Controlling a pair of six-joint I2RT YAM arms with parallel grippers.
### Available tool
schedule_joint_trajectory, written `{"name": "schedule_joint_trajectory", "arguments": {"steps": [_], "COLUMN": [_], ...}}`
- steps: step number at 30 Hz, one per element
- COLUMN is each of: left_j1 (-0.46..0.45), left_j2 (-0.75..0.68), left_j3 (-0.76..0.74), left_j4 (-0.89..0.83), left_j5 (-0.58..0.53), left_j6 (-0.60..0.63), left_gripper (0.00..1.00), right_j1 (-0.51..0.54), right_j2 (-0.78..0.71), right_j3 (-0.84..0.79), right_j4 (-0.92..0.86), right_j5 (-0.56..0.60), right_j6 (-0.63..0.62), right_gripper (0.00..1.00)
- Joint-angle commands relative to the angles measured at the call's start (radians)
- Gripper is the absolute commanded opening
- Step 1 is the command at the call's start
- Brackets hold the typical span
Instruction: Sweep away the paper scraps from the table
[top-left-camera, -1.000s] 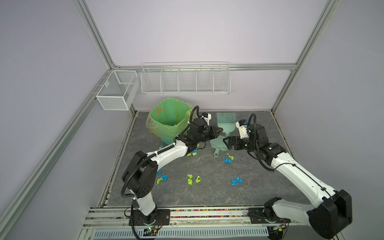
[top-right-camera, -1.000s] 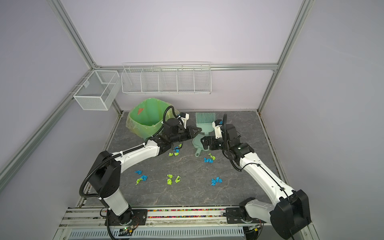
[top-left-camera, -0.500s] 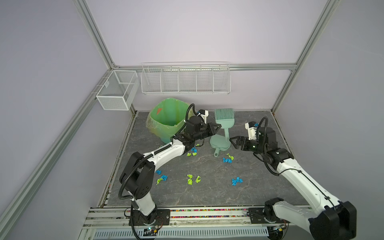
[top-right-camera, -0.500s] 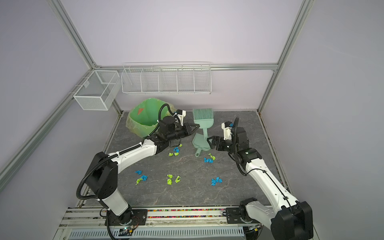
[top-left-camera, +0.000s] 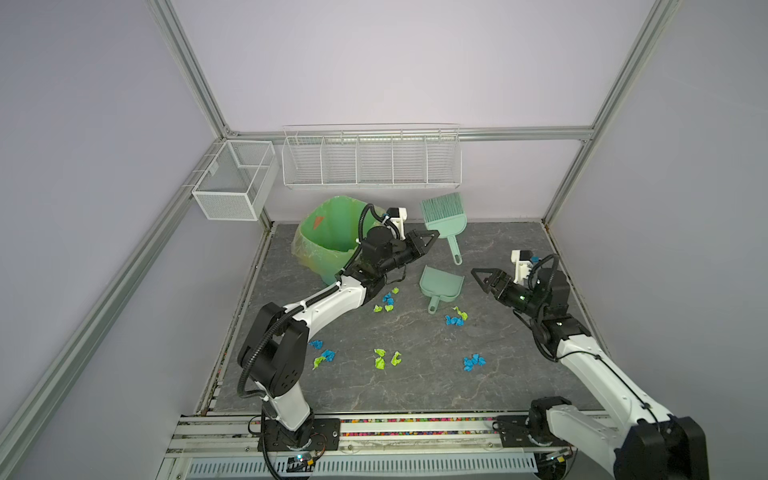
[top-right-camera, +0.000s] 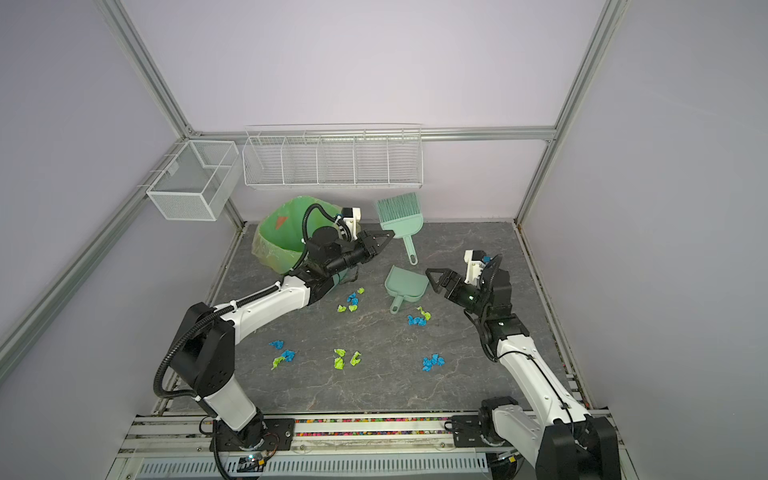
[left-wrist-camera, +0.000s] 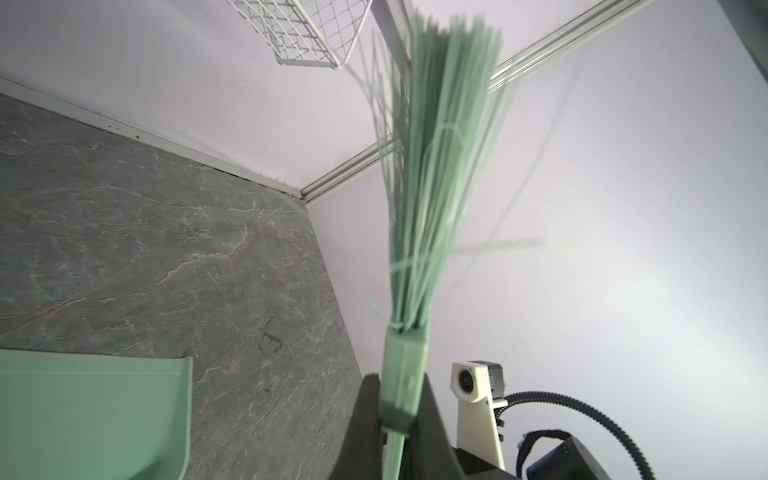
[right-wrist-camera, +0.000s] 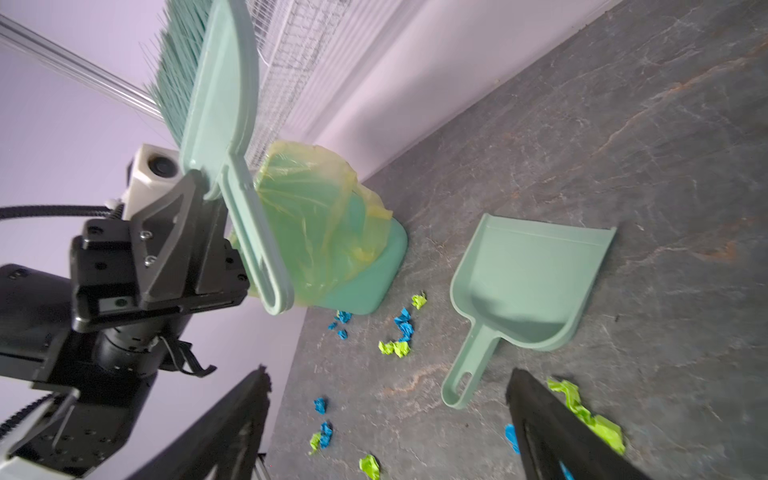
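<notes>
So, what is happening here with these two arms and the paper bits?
The left gripper is shut on the pale green brush, held in the air beside the lined bin with its bristles upward. The right gripper is open and empty, close to the dustpan, which lies empty on the table. The blue and lime paper scraps lie scattered on it; none is swept up yet.

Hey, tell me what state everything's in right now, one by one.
Brush: held up off the table, bristles up.
Left tool: shut on the brush.
Dustpan: lying flat on the table, empty.
Right tool: open, empty, near the dustpan.
Paper scraps: scattered on the table, unswept.
Bin: standing, bag-lined, open.
</notes>
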Motion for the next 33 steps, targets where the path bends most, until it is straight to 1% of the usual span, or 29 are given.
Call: {"name": "schedule_joint_trajectory", "arguments": {"steps": [1, 5, 8, 10, 16, 17, 20, 23, 24, 25, 33], "left_j1": [0.002, 0.002, 0.001, 0.000, -0.008, -0.012, -0.019, -0.027, -0.027, -0.028, -0.031], "left_j2": [0.051, 0.104, 0.141, 0.163, 0.208, 0.210, 0.218, 0.228, 0.232, 0.233, 0.236], "left_j3": [0.041, 0.043, 0.052, 0.054, 0.058, 0.057, 0.056, 0.058, 0.059, 0.061, 0.040], "left_j4": [0.137, 0.280, 0.342, 0.372, 0.450, 0.456, 0.461, 0.471, 0.476, 0.485, 0.513], "left_j5": [-0.033, -0.062, -0.076, -0.090, -0.102, -0.103, -0.107, -0.104, -0.102, -0.098, -0.096], "left_j6": [-0.120, -0.219, -0.268, -0.294, -0.342, -0.343, -0.346, -0.349, -0.350, -0.351, -0.371], "left_gripper": [0.00, 0.00, 0.00, 0.00, 0.00, 0.00, 0.00, 0.00, 0.00, 0.00, 0.00], "right_j1": [-0.011, -0.011, -0.011, -0.010, 0.013, 0.018, 0.042, 0.048, 0.075, 0.079, 0.081], "right_j2": [0.007, 0.080, 0.136, 0.174, 0.250, 0.259, 0.284, 0.313, 0.323, 0.331, 0.385], "right_j3": [-0.054, -0.067, -0.070, -0.065, -0.015, -0.007, 0.029, 0.044, 0.050, 0.055, 0.081], "right_j4": [0.294, 0.495, 0.625, 0.697, 0.740, 0.741, 0.692, 0.717, 0.728, 0.734, 0.793], "right_j5": [0.001, -0.014, -0.022, -0.021, -0.022, -0.022, -0.013, -0.004, -0.005, -0.004, -0.006], "right_j6": [0.183, 0.293, 0.363, 0.397, 0.413, 0.413, 0.385, 0.379, 0.383, 0.385, 0.405], "right_gripper": [0.93, 0.97, 1.00, 0.93, 0.79, 0.78, 0.70, 0.67, 0.66, 0.65, 0.55]}}
